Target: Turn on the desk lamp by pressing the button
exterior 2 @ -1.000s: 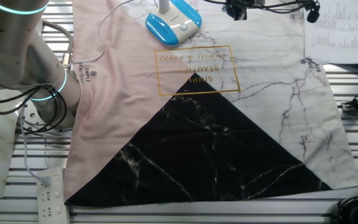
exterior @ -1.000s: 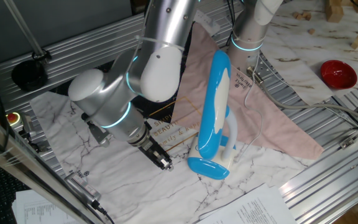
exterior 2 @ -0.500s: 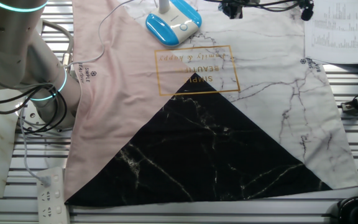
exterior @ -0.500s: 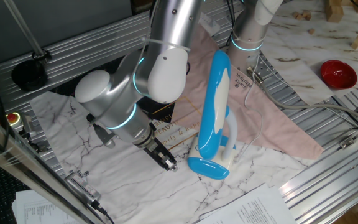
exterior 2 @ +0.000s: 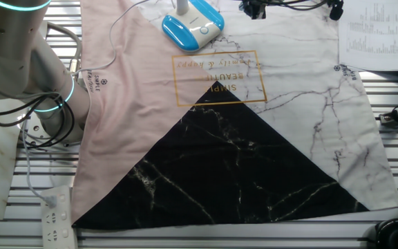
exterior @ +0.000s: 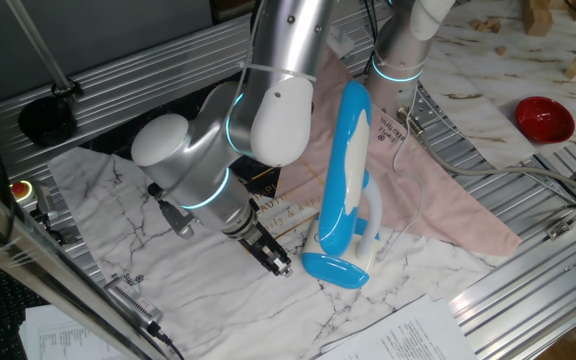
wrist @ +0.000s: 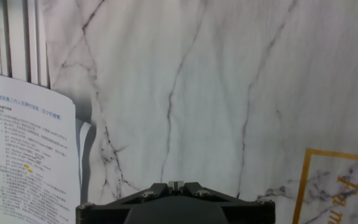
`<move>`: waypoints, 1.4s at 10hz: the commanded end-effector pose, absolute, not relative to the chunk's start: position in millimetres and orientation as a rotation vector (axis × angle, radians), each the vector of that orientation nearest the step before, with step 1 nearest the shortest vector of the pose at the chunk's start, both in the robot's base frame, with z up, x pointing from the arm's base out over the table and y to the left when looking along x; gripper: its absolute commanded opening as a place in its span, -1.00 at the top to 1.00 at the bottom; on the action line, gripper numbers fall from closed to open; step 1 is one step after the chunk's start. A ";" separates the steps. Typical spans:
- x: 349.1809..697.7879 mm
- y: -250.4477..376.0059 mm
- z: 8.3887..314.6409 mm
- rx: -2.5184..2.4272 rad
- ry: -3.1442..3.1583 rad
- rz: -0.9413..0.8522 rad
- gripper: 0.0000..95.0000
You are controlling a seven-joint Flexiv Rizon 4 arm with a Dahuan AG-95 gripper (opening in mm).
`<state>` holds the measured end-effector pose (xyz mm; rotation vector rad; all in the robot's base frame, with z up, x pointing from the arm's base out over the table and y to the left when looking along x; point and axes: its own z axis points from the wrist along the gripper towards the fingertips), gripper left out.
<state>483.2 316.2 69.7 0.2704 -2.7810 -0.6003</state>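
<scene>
The desk lamp (exterior: 346, 190) stands on the marble-print cloth (exterior: 198, 275) toward the near right of the one fixed view, its long blue-and-white head tilted up over the white looped neck and its oval blue base (exterior: 334, 268) resting flat on the cloth; in the other fixed view the base (exterior 2: 192, 25) sits at the far edge, left of centre, with a small round button (exterior 2: 202, 30) on its white top panel; the gripper (exterior: 276, 263) hangs low over the cloth just left of the base and apart from it; the jaws are closed, and the hand view shows the black gripper body above bare marble print, with a printed sheet (wrist: 27, 155) at the left; the lamp looks like light, glossy, stiff plastic, so it would likely slide on the cloth or tip if pushed sideways; no hold seems needed; a straight downward press with a fingertip on the button, over the broad base, seems the safest contact; the red bowl (exterior: 545, 117) lies well apart at the far right.
</scene>
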 end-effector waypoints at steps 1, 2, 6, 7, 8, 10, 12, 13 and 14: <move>482.3 316.1 70.4 0.272 -2.781 -0.601 1.00; 482.3 316.2 70.4 0.272 -2.781 -0.601 1.00; 482.2 316.2 70.4 0.277 -2.778 -0.596 1.00; 482.2 316.2 70.4 0.267 -2.778 -0.594 1.00; 482.2 316.2 70.4 0.255 -2.777 -0.594 1.00; 482.2 316.2 70.4 0.215 -2.781 -0.581 1.00; 482.2 316.2 70.4 0.211 -2.782 -0.583 1.00; 482.2 316.2 70.4 0.210 -2.792 -0.583 1.00; 482.2 316.2 70.4 0.171 -2.814 -0.534 1.00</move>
